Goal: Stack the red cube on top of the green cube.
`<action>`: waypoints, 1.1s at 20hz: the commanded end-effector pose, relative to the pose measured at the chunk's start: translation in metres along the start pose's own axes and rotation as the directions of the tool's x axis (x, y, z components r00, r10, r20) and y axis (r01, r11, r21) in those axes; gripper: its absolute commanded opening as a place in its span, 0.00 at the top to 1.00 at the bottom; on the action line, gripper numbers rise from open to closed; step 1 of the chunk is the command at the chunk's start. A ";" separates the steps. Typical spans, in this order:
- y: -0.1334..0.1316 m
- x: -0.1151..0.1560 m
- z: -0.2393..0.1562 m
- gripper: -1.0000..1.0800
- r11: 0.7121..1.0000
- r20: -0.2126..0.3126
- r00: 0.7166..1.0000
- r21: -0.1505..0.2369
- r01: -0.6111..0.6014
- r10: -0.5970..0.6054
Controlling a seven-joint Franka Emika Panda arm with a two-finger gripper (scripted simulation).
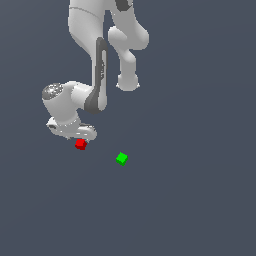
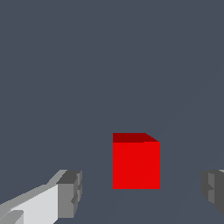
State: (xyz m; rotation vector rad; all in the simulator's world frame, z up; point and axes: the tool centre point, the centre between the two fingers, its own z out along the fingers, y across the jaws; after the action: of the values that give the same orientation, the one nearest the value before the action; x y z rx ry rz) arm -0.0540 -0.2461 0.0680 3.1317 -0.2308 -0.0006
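Observation:
The red cube (image 1: 80, 144) lies on the grey floor just under the white hand of my arm. In the wrist view the red cube (image 2: 136, 164) sits between the two grey fingertips, with a gap on each side, so my gripper (image 2: 142, 192) is open around it and not touching it. The gripper (image 1: 80, 138) hovers low, right above that cube, and its fingers are mostly hidden by the hand in the exterior view. The green cube (image 1: 121, 159) rests apart, toward the exterior view's right and slightly nearer. It does not show in the wrist view.
The white arm links (image 1: 100, 60) rise from the hand to the top of the exterior view. The plain dark grey floor (image 1: 190, 200) spreads all around both cubes.

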 end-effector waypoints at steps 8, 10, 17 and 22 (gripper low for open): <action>0.000 -0.001 0.038 0.04 1.000 0.000 1.000 0.001 0.000 0.000; 0.001 0.000 0.044 0.04 1.000 0.000 1.000 0.001 0.000 0.000; 0.001 0.001 0.048 1.00 1.000 0.000 1.000 0.001 0.001 -0.001; 0.001 0.001 0.048 1.00 1.000 0.000 1.000 0.001 0.001 -0.001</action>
State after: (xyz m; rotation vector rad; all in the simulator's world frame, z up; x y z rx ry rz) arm -0.0540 -0.2472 0.0202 3.1333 -0.2309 -0.0010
